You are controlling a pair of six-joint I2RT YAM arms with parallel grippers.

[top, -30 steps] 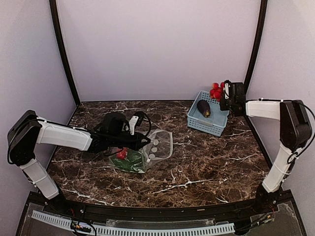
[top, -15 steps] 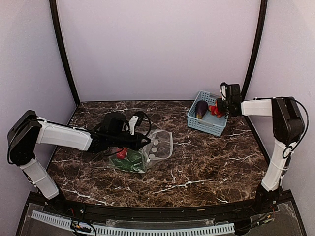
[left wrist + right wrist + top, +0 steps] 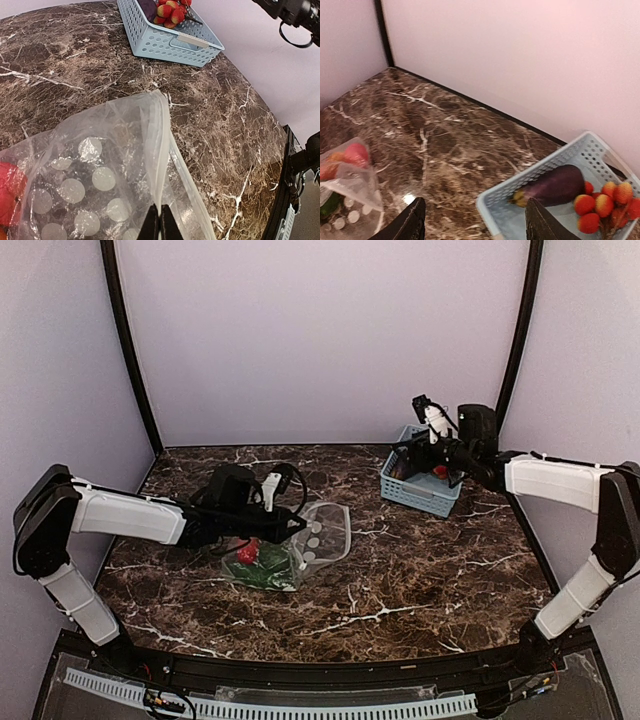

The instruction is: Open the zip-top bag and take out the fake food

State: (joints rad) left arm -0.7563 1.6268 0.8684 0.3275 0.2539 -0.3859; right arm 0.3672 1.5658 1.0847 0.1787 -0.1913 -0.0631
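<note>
1. Here's the zip-top bag (image 3: 318, 540), lying left of centre on the worktop (image 3: 430, 580) with its pale dots showing; inside it sit a red piece (image 3: 247, 553) and green pieces (image 3: 268, 572).
2. The left fingers (image 3: 152, 227) are pinched tight together on the bag's pale rim strip.
3. Out at the far right corner, the light-blue basket (image 3: 425, 495) holds the purple eggplant (image 3: 555, 186) with the cluster of red balls (image 3: 602, 205) right beside it.
4. The right fingers (image 3: 413, 222) hang above the basket's left side, spread wide, with nothing between them.
</note>
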